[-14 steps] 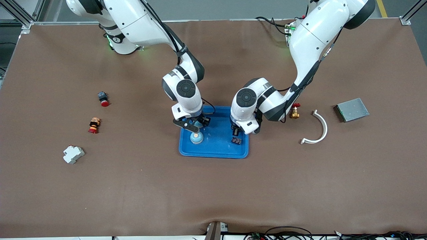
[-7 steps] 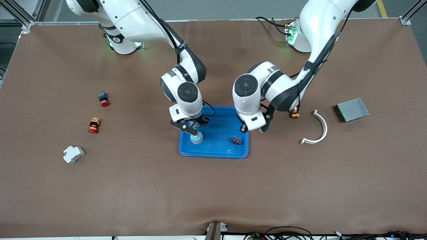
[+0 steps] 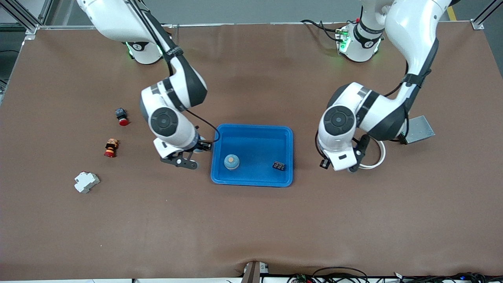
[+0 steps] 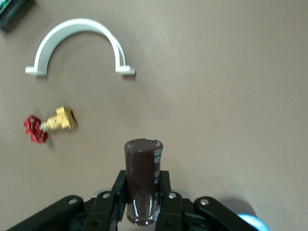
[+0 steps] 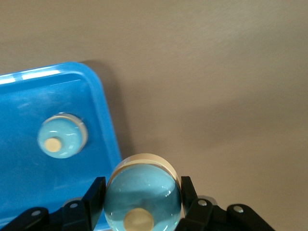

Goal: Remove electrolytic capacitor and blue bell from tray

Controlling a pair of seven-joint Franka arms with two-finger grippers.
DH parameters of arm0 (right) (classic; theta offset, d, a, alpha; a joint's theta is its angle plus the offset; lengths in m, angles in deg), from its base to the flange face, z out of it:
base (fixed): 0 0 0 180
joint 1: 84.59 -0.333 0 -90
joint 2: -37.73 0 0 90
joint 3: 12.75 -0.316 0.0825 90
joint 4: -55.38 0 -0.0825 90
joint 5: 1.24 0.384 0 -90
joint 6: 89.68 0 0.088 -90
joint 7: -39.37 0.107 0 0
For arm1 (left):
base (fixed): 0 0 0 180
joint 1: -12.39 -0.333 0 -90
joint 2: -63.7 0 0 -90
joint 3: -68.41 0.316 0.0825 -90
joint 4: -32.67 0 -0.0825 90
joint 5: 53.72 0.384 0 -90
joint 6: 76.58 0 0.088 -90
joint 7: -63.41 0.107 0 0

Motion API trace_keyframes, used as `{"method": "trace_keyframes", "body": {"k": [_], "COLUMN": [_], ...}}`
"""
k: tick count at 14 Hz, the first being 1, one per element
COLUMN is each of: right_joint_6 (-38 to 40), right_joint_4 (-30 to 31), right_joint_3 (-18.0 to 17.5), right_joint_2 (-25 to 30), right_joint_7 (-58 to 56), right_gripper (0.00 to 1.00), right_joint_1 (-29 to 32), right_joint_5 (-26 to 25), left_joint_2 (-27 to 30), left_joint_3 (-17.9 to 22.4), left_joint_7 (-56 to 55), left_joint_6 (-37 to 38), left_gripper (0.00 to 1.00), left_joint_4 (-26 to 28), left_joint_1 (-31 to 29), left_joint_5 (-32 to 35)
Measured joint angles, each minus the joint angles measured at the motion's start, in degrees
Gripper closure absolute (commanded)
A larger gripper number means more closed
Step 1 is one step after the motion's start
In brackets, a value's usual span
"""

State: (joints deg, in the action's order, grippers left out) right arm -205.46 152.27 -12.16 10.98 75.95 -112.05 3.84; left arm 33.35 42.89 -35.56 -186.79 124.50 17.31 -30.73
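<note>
Your left tool (image 4: 142,211) hangs clamped on the capacitor (image 4: 143,185); your right tool (image 5: 143,202) grips a bell (image 5: 142,199), both arms bent low.

The counter (image 3: 251,236) is covered with a brown mat that shows slight wrinkles along the edge nearest the front camera. Aluminium frame posts (image 3: 23,15) stand at the corners by the arm bases. Cables (image 3: 338,273) lie along the near edge. The floor (image 3: 255,11) past the counter is grey.
</note>
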Motion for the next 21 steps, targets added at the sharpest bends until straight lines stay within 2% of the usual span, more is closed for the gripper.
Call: {"method": "trace_keyframes", "body": {"k": [5,9,15,19,20,21], "right_joint_6": [-6.43,-13.73,-24.23,-30.67,-32.54,-34.2], "right_joint_4": [13.29,24.4,32.26,35.46,36.23,36.81], "right_joint_3": [0.22,0.29,0.31,0.28,0.27,0.26], "right_joint_2": [7.43,12.77,13.78,13.45,13.0,12.28], "right_joint_7": [-15.66,-27.28,-38.86,-41.67,-42.04,-42.5], "right_gripper": [1.0,1.0,1.0,1.0,1.0,1.0], "right_joint_1": [6.55,13.23,19.64,21.58,21.76,22.0], "right_joint_5": [-0.01,-0.01,-0.01,-0.01,-0.01,-0.01], "left_joint_2": [1.16,1.25,1.35,1.1,0.78,0.36], "left_joint_3": [-0.01,0.05,0.03,0.07,0.07,0.08], "left_joint_7": [7.45,10.76,12.3,13.68,14.65,15.37], "left_joint_6": [2.82,2.85,-4.16,-9.24,-10.51,-11.86], "left_gripper": [1.0,1.0,1.0,1.0,0.98,0.68], "left_joint_4": [1.2,6.26,16.12,21.28,22.03,22.49], "left_joint_1": [-3.56,-8.23,-15.59,-19.19,-20.19,-21.24], "left_joint_5": [-0.01,0.0,0.0,0.0,0.0,0.0]}}
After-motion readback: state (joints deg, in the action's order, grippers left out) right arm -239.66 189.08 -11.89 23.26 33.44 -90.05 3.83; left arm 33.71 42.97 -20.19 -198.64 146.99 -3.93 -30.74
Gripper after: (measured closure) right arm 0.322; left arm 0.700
